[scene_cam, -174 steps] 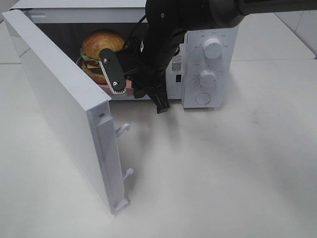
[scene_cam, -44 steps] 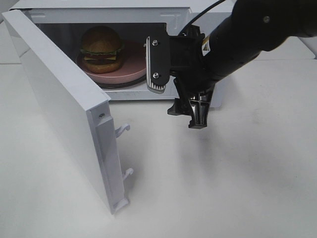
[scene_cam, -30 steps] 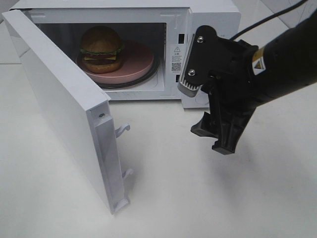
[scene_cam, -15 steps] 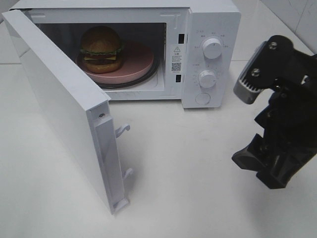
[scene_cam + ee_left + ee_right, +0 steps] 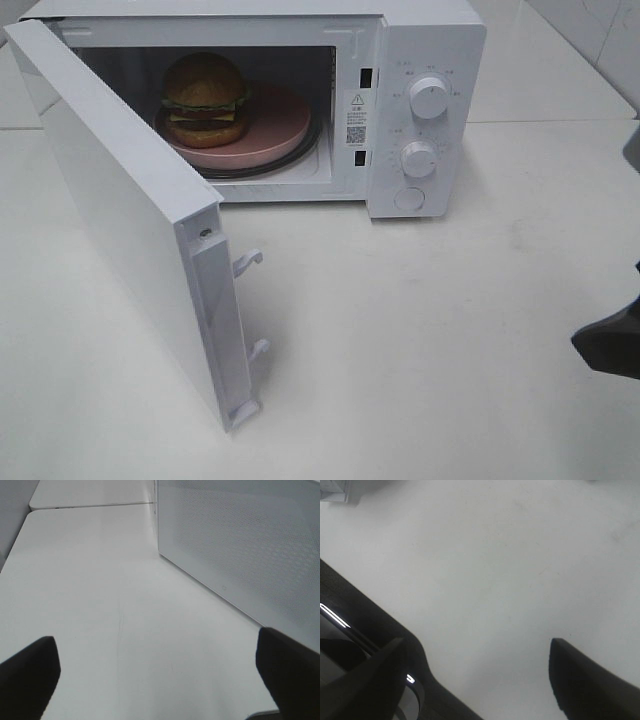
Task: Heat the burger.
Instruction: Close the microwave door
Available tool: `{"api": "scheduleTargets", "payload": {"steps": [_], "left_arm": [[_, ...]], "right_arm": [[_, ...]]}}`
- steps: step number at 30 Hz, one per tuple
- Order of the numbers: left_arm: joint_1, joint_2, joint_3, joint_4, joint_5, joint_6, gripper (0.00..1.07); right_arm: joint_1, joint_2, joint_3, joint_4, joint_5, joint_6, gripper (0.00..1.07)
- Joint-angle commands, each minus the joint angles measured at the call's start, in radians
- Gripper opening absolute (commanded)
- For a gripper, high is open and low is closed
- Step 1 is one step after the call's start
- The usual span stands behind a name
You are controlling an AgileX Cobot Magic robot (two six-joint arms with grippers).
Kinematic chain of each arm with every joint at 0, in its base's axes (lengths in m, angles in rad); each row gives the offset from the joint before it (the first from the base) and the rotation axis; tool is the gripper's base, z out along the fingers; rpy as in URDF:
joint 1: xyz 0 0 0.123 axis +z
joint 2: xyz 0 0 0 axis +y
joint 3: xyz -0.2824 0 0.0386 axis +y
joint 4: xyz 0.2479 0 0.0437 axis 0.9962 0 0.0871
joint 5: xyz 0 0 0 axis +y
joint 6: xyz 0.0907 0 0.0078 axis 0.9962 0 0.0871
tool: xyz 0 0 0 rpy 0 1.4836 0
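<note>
1. We see the round burger with its glossy brown bun, green lettuce, yellow cheese and dark patty (image 5: 205, 95) inside the open white microwave oven (image 5: 430, 35), towards the left of the cavity.
2. It sits on the left part of a round pink plate (image 5: 275, 125), which lies on the oven floor.
3. The white oven door (image 5: 120, 200) stands swung wide open, its latch hooks facing the white tabletop (image 5: 420, 330).
4. On the control panel we make out two white dials, an upper dial (image 5: 429, 97) and a lower dial (image 5: 418, 158), with a round white button (image 5: 408, 198) below them.
5. The left gripper (image 5: 156, 652) hangs low over the table beside the door's dotted outer face (image 5: 240, 550); its dark fingers (image 5: 27, 675) are spread wide, with only bare table between them.
6. The right gripper (image 5: 477, 645) is likewise spread apart over bare table and grips nothing.
7. From the high camera, only a dark piece of the right arm (image 5: 612, 345) shows at the right edge, well apart from the oven.
</note>
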Motion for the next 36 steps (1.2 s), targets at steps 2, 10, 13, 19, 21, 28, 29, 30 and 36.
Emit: {"api": "scheduleTargets", "payload": {"steps": [2,10,13,19,21,28,29,30,36], "left_arm": [[0.001,-0.018,0.003,0.0,-0.003,-0.002,1.0],[0.001,-0.018,0.003,0.0,-0.003,-0.002,1.0],[0.001,-0.018,0.003,0.0,-0.003,-0.002,1.0],[0.001,-0.018,0.003,0.0,-0.003,-0.002,1.0],[0.001,-0.018,0.003,0.0,-0.003,-0.002,1.0],[0.001,-0.018,0.003,0.0,-0.003,-0.002,1.0],[0.001,-0.018,0.003,0.0,-0.003,-0.002,1.0],[0.001,-0.018,0.003,0.0,-0.003,-0.002,1.0],[0.001,-0.018,0.003,0.0,-0.003,-0.002,1.0]], "right_arm": [[0.0,-0.088,0.004,-0.024,0.121,0.063,0.76],[0.0,-0.192,0.016,-0.024,0.194,0.085,0.76],[-0.001,-0.244,0.042,-0.037,0.196,0.089,0.76],[-0.063,-0.295,0.087,-0.042,0.195,0.106,0.76],[-0.155,-0.358,0.11,-0.042,0.185,0.103,0.76],[-0.277,-0.479,0.114,-0.042,0.13,0.103,0.76],[-0.312,-0.52,0.114,-0.039,0.112,0.103,0.76],[-0.312,-0.52,0.114,-0.039,0.112,0.103,0.76],[-0.407,-0.626,0.128,-0.038,0.09,0.103,0.76]]}}
